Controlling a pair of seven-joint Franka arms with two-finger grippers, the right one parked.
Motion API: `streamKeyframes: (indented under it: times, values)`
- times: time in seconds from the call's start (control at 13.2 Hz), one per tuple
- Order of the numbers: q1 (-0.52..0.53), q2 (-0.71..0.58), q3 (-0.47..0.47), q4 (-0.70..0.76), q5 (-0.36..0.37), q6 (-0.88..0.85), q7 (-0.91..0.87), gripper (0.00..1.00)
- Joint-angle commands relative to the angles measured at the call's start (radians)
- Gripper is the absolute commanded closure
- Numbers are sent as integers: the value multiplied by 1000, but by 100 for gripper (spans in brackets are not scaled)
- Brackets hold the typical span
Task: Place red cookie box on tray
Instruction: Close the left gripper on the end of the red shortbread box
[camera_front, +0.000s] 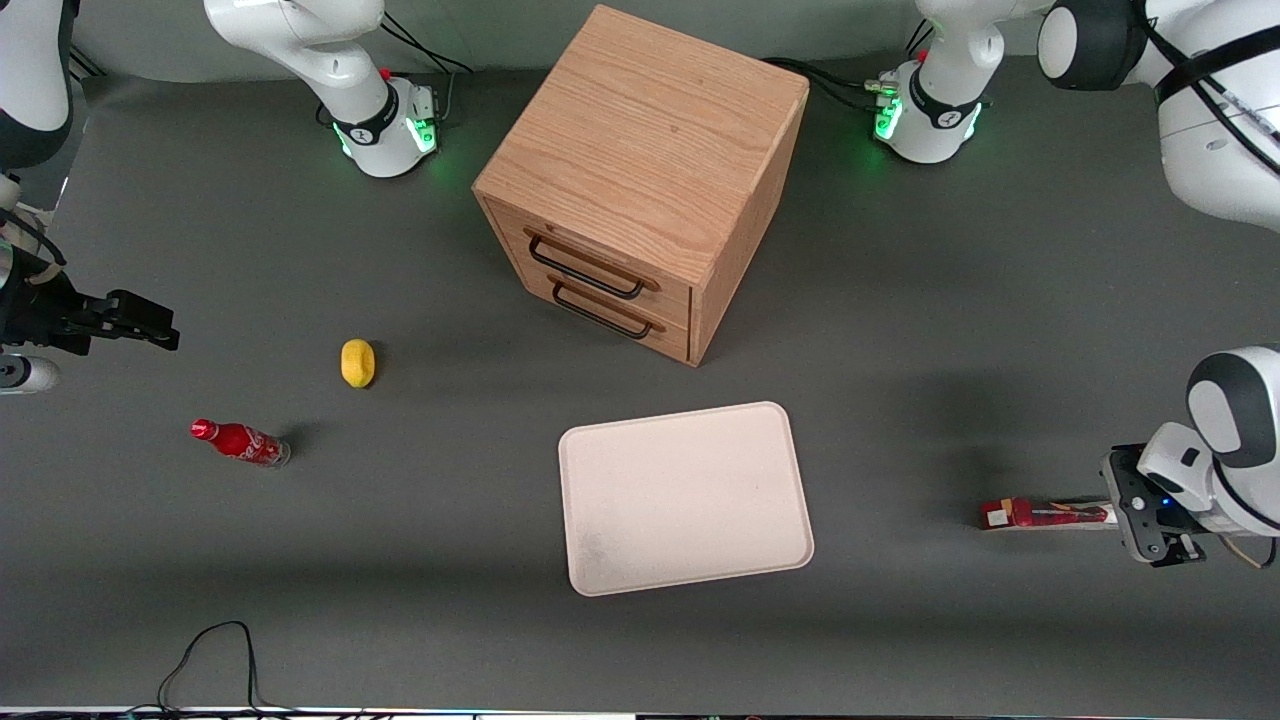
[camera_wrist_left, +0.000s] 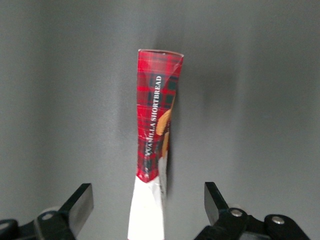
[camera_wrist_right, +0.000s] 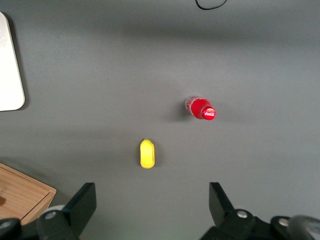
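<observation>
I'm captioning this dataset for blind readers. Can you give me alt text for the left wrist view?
The red cookie box, a tartan carton with a white end, lies on the gray table between the open fingers of the left arm's end effector, which hangs above it without touching it.

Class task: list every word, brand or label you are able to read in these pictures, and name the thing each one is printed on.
"VANILLA SHORTBREAD": white letters along the red cookie box, which lies on the table between the open pincer's fingers.
White script logo on the small red bottle: too small to read.
Tray, wooden drawer cabinet, yellow object: no text.
</observation>
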Motion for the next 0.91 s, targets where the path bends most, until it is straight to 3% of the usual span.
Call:
streamKeyframes:
  times: [0.0, 0.45, 0.83]
  values:
    - [-2, 32, 8, -2, -35, 57, 54, 1]
    - [0, 69, -15, -44, -41, 165, 49, 2]
    - [11, 74, -15, -64, -66, 190, 54, 10]
